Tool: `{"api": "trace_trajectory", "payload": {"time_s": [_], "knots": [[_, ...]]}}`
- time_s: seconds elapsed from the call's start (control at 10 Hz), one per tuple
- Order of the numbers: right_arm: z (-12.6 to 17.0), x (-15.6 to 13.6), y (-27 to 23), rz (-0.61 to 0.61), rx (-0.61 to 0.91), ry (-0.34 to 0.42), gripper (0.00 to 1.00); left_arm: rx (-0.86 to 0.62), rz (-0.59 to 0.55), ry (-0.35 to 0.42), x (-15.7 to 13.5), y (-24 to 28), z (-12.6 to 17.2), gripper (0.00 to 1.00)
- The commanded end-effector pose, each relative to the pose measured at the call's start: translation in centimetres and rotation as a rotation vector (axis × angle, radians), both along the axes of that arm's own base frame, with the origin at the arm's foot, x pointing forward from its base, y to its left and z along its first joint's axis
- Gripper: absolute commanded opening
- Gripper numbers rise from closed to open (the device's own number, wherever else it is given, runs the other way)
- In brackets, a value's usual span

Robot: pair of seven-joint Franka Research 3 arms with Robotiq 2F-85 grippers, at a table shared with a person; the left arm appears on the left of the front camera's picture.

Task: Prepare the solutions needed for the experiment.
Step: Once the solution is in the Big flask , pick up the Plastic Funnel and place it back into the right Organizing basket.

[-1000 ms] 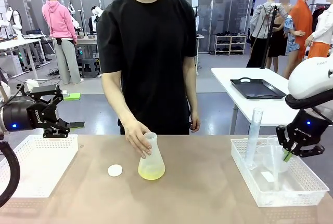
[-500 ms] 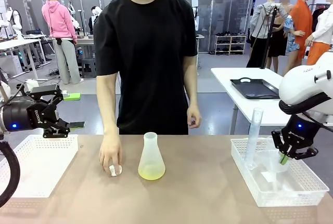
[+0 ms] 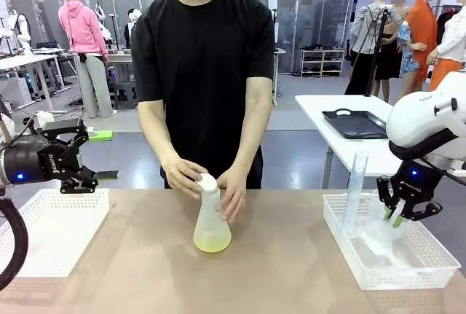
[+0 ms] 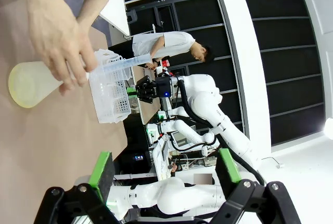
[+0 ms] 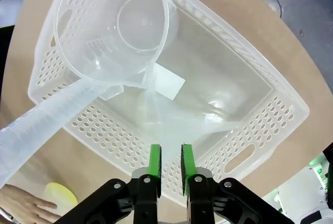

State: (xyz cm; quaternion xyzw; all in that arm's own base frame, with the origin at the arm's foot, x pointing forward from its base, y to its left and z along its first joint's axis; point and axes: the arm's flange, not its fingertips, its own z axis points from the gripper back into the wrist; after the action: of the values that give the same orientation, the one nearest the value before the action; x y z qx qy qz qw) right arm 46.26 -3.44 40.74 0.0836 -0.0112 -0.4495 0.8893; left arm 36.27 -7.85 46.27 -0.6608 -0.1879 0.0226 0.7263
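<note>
Clear beaker (image 5: pixel 117 31), cylinder (image 5: pixel 41 120) in basket (image 5: pixel 130 135)

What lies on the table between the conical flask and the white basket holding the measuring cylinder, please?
Nothing: in the front view the tabletop between conical flask and basket is bare.

— where's the left black two-finger gripper (image 3: pixel 98 155)?
— hanging level by the brown worktop's (image 3: pixel 291 256) far left corner, fingers pointing toward the middle, green pads (image 4: pixel 101 174) spread wide.
— and the right black gripper (image 3: pixel 392 217)?
— its white arm (image 3: pixel 426 121) bends in over the right edge, wrist aimed down, pads a sliver apart; whether they pinch anything, can't tell.
</note>
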Motion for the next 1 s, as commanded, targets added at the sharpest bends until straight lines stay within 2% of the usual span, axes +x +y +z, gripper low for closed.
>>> {"api": "trace_trajectory", "payload": {"time_s": [0.0,0.3,0.6,0.8,0.9], "knots": [[0.1,-0.9,0.8,-0.044,-0.027,-0.023,0.23,-0.022,0.002,0.002,0.0,-0.2,0.1,1.00],[0.9,-2.3,1.4,-0.044,-0.027,-0.050,0.23,-0.022,0.002,0.002,0.0,-0.2,0.1,1.00],[2.8,-4.0,2.0,-0.021,-0.027,-0.133,0.23,-0.022,0.002,0.002,0.0,-0.2,0.1,1.00],[5.5,-6.2,3.3,0.122,0.050,-0.252,0.23,-0.022,0.002,0.002,0.0,-0.2,0.1,1.00],[6.9,-7.4,4.3,0.236,0.170,-0.336,0.23,-0.022,0.002,0.002,0.0,-0.2,0.1,1.00]]}}
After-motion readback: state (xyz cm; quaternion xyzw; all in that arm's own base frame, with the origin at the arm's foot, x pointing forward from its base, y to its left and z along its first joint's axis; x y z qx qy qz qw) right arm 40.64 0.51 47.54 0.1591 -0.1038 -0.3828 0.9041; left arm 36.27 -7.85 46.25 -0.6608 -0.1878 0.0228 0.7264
